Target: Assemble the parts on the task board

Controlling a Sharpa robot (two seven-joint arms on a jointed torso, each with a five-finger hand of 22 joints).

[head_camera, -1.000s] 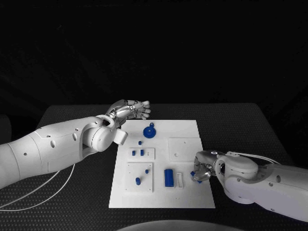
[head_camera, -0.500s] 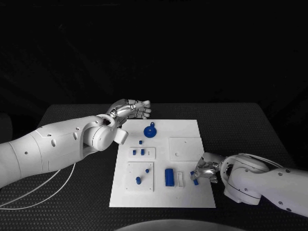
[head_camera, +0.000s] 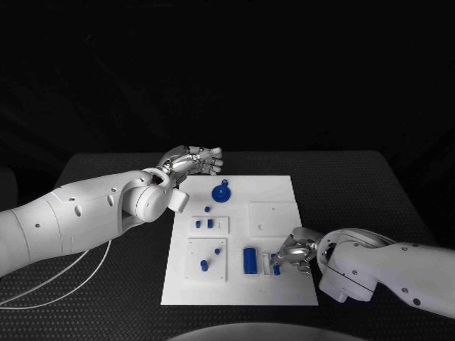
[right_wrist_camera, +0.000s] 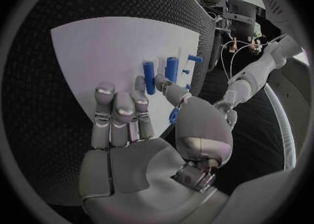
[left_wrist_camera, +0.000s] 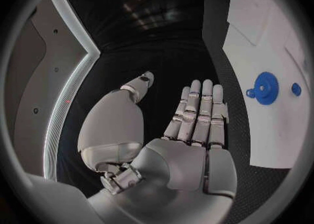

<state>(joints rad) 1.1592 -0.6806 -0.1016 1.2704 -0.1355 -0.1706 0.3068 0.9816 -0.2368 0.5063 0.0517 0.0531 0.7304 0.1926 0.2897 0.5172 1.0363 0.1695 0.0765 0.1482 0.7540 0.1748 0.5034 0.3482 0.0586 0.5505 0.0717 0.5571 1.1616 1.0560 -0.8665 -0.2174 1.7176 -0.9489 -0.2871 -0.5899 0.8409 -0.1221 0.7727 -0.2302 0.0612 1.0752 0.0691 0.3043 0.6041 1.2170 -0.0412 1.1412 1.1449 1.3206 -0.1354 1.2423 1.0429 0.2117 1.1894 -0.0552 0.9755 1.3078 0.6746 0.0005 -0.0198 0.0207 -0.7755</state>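
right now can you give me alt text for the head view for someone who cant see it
A white task board lies on a black table with small blue parts on it, including a round gear near its far end. The right hand reaches over the board's near right edge by a blue cylinder, while the left hand hovers at the far left corner.

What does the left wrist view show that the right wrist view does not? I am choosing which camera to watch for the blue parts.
Left wrist view alone shows clearly: the left hand, open with fingers straight, holding nothing, and beside it the blue gear with a small blue piece next to it. Right wrist view alone: the right hand, its fingers over the blue cylinder, a second blue cylinder and a short blue peg nearby. Both show the white task board on the black table.
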